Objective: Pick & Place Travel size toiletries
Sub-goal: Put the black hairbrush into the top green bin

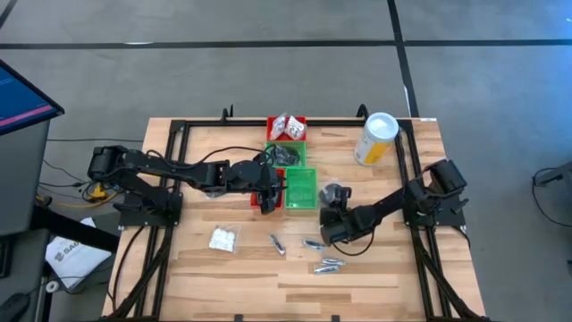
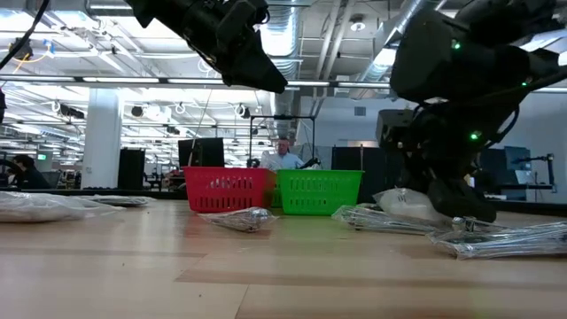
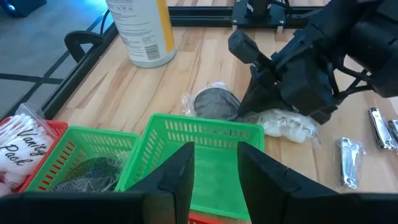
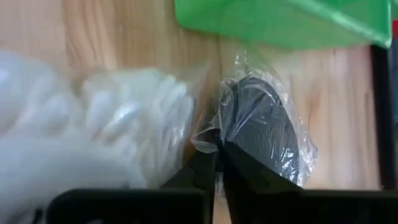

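Film-thin grip on the flat dark round tin in clear crinkly wrap (image 4: 261,127), lying on the wooden table (image 1: 375,268) just beside the green square tray (image 1: 301,188).
Right gripper (image 4: 217,155) had pinched shut on only the wrap's edge (the wrap could slip or tear on lifting); left gripper (image 3: 214,171), half-parted and empty, hovered over the trays.

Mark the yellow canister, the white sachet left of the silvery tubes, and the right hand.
yellow canister (image 1: 375,139): high view, on its side wall.
white sachet (image 1: 223,238): high view, at its middle.
right hand (image 4: 215,149): right wrist view, between its closed fingertips, pinching clear wrap.
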Robot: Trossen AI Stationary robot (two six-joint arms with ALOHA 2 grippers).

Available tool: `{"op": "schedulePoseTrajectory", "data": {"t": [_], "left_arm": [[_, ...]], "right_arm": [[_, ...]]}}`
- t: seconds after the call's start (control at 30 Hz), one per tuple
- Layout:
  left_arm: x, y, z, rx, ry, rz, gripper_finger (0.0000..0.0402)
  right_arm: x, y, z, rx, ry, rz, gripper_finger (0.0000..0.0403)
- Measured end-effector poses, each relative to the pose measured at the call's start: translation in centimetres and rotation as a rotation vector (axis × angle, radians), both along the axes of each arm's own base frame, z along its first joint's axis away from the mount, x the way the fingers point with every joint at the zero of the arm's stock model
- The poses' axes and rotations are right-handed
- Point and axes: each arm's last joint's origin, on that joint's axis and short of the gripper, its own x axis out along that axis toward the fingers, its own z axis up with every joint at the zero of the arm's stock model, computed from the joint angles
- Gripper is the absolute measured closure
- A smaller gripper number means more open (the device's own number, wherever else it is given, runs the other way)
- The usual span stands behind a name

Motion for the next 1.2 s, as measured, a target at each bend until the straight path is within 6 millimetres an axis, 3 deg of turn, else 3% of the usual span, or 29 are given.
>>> {"op": "schedulePoseTrajectory", "data": {"t": [0.33,0.73,1.0,1.2], "left_arm": [[0.0,0.0,0.0,0.000,0.000,0.000,0.0289],[0.0,0.0,0.0,0.000,0.000,0.000,0.0289],[0.1,0.0,0.2,0.001,-0.022,-0.001,0.0289],[0.4,0.0,0.7,0.034,-0.074,-0.020,0.0289]], "right_arm": [[-0.9,-0.3,3.2,0.052,-0.067,-0.035,0.0400],[-2.3,-1.0,9.0,0.063,-0.274,-0.044,0.0402],[-3.5,-1.5,13.1,0.115,-0.484,-0.031,0.0403],[-3.0,-1.2,15.6,0.167,-0.656,0.050,0.0403]]}}
